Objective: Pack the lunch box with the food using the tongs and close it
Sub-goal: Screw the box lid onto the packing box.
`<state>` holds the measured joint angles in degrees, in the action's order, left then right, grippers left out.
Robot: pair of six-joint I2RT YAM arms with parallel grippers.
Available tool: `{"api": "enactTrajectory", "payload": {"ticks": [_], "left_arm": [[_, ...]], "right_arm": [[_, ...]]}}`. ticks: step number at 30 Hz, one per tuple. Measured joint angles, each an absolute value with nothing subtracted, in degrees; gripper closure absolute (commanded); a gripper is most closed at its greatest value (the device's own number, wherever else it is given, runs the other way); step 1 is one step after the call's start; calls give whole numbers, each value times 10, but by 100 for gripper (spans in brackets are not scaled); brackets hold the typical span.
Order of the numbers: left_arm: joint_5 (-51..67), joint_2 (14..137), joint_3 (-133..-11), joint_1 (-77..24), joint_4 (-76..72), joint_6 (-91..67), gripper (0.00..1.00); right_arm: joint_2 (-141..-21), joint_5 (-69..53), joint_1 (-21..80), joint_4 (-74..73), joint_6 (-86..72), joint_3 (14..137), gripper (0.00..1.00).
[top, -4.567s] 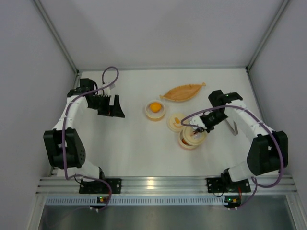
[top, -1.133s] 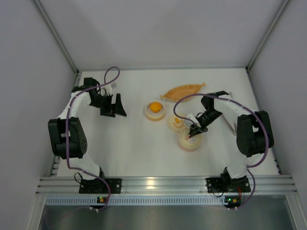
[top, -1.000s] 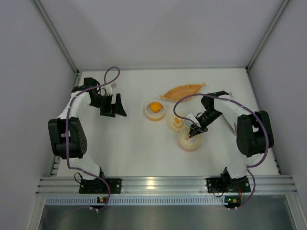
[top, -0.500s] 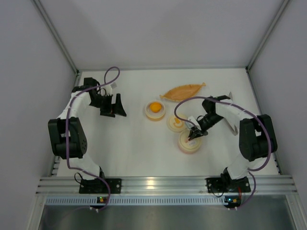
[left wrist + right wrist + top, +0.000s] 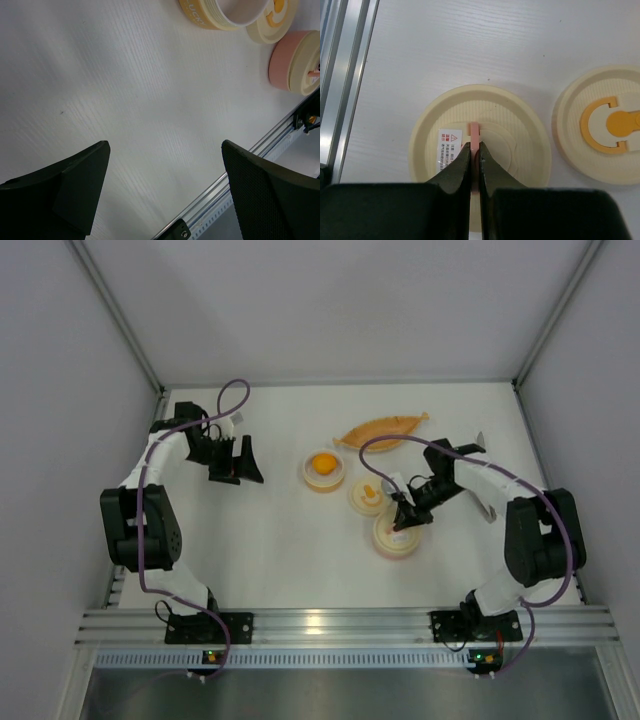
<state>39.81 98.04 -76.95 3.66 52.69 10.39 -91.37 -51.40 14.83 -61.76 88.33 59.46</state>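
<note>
- While it hangs well to the left of the pink tub [image 5: 390, 543], the left gripper [image 5: 236, 462] has its jaws spread as wide as they go, with only bare table [image 5: 125, 90] between them.
- Left of the tub and a little farther back sits a cream bowl [image 5: 308, 476] holding the round yellow-orange lump [image 5: 323, 463] of food. It looks like light, hard, smooth plastic, so I judge it may roll or squirt out of a pinch unless it is taken across its widest part.
- Just beside the tub, at its back-left, a loose cream lid [image 5: 366, 498] with an orange mark lies flat.
- Well behind the tub lies a long orange leaf-shaped dish [image 5: 382, 430].
- On the tub itself a second cream lid [image 5: 520, 150] is seated, and the right gripper [image 5: 475, 149] is clamped tight on the thin pink tab [image 5: 475, 131] standing at that lid's centre. The tab looks small and stiff and seems the proper handle, and the lid is probably light enough to lift by it.
- Right of the tub the tongs [image 5: 490, 512] lie on the table, partly hidden under the right arm, and neither gripper has them. They are thin, slick, springy metal lying flat, so I judge them awkward to get fingers under. They are likely best held across both arms near mid-length, so that a squeeze closes the tips.
</note>
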Motion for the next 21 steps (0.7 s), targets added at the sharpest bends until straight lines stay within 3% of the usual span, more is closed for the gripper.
{"api": "enactTrajectory", "payload": {"ticks": [21], "left_arm": [[395, 980, -773, 37, 520, 100, 2]], "right_arm": [[-770, -463, 151, -308, 330, 442, 100]]}}
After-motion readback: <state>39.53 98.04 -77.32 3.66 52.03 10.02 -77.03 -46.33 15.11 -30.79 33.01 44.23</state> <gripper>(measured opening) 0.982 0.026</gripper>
